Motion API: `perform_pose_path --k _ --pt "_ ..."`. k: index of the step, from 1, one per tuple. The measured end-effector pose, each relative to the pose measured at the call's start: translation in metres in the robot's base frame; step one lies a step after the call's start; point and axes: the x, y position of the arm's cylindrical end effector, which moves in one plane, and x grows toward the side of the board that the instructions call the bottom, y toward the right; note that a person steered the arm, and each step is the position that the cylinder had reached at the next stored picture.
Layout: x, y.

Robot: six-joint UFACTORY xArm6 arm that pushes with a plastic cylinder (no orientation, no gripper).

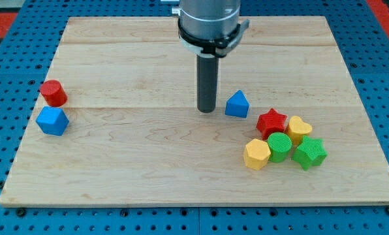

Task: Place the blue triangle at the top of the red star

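The blue triangle [237,104] sits on the wooden board right of centre. The red star [271,123] lies just below and to the right of it, a small gap apart. My tip [206,109] is down on the board just left of the blue triangle, with a narrow gap between them. The rod hangs from the grey arm head at the view's top centre.
Around the red star cluster a yellow heart [299,128], a green cylinder [279,146], a yellow hexagon [257,154] and a green star [309,153]. At the view's left stand a red cylinder [53,93] and a blue cube [52,121]. The board's edge [194,203] meets a blue pegboard.
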Motion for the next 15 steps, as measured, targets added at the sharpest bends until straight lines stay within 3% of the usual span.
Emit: perform_pose_path --k 2,3,4,6,7,8,9,11,12,13,15 --pt "-0.023 0.042" --pt "-0.020 0.111" --pt "0.000 0.114" --pt "-0.033 0.128" --pt "-0.009 0.161" --pt "0.030 0.161" --pt "0.026 0.143" --pt "-0.045 0.143" --pt "-0.044 0.143" --pt "-0.011 0.176" --pt "-0.008 0.177"
